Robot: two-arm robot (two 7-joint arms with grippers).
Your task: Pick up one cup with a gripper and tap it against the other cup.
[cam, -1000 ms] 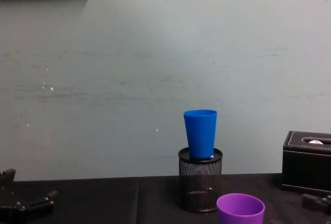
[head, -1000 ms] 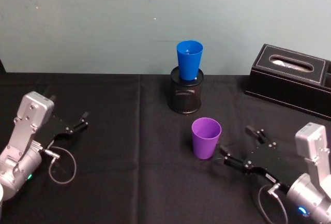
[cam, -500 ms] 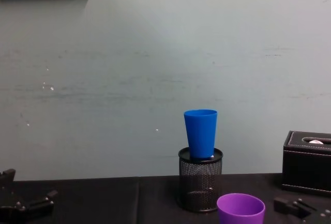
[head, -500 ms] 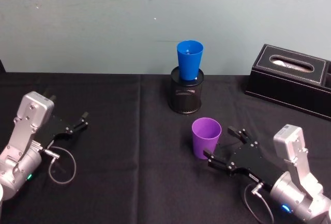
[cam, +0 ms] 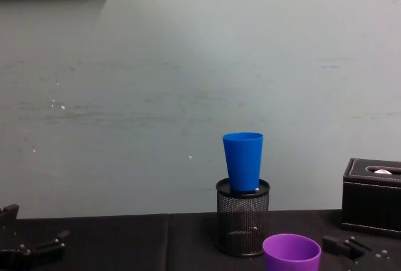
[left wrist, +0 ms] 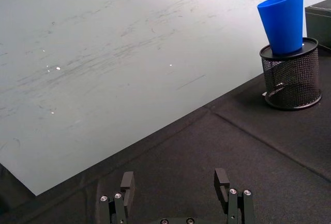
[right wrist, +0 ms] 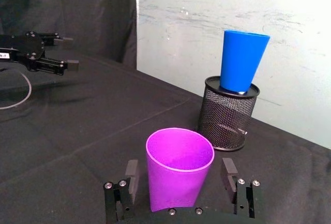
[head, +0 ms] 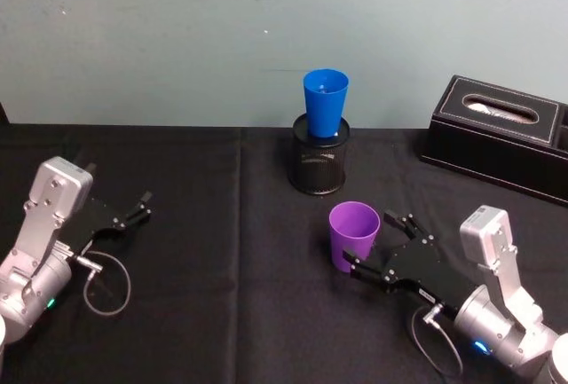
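we see the right gripper [head: 369, 244] low over the black table [head: 222, 322] on the right side, its jaws spread wide and set around the purple cup [head: 354, 235]. in the right wrist view one of its fingers [right wrist: 132, 175] stands on each side of that cup, with a sliver of gap between each and the cup's wall, so nothing is clasped. the purple cup stands upright on the cloth, mouth up, near the middle of the table and in front of the black mesh pen holder [head: 319, 167], apart from it. the blue cup [head: 325, 100] sits upright on the flat top of the upturned pen holder, its whole body rising above it; from the chest view it stands clearly higher than the purple cup's rim. the pen holder is close to the pale wall at the back edge of the table. a black tissue box [head: 501, 136] lies at the far right, well apart from both cups. the left gripper [head: 142, 207] rests at the left side of the table, far from the cups, its jaws parted and holding nothing, with a grey cable [head: 106, 282] looped on the cloth beside its arm.
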